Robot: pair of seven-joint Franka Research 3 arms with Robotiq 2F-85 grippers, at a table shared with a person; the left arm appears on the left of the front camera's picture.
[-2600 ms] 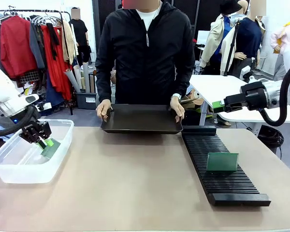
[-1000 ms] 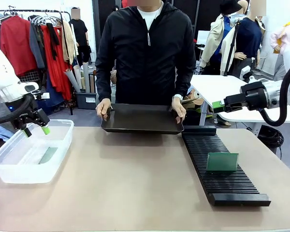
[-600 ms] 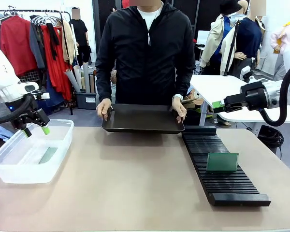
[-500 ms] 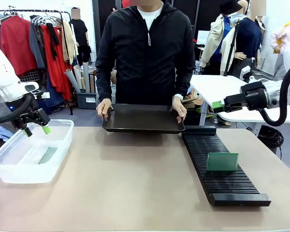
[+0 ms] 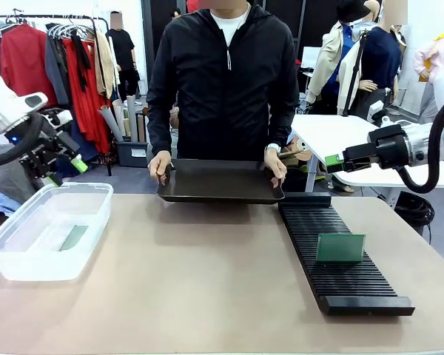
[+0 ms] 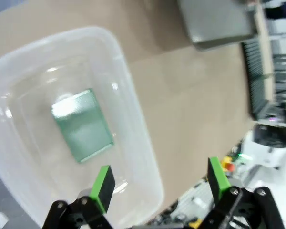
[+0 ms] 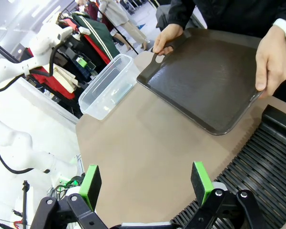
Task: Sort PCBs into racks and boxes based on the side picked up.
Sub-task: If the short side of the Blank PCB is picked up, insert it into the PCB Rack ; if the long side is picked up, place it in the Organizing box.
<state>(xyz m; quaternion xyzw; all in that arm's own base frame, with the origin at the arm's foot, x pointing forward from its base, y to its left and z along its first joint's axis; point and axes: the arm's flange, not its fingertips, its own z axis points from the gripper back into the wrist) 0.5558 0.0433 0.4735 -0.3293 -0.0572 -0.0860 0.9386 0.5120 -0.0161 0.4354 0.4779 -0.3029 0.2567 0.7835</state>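
Note:
One PCB point(image 5: 74, 237) lies flat on the bottom of the clear box point(image 5: 96, 222) at the table's left. My left gripper point(image 5: 65, 171) hangs open and empty above the box's far left corner. In the left wrist view the same PCB point(image 6: 82, 125) shows through the box point(image 6: 133, 114), beyond the open left gripper point(image 6: 161, 183). Another PCB point(image 5: 340, 248) stands upright in a slot of the black rack point(image 5: 355, 288) on the right. My right gripper point(image 5: 333, 160) is open and empty, held high behind the rack's far end. The right gripper point(image 7: 146, 183) looks over the rack point(image 7: 262, 162).
A person at the far side holds a dark rimmed tray point(image 5: 220, 183) by both ends just above the table edge, with hands point(image 7: 168, 37) on its handles. The tray point(image 7: 214, 81) holds nothing. Bare table lies between box and rack.
My left gripper has let go of a PCB into the box, then risen almost straight up. The tray has drifted slightly right. The right arm has stayed still.

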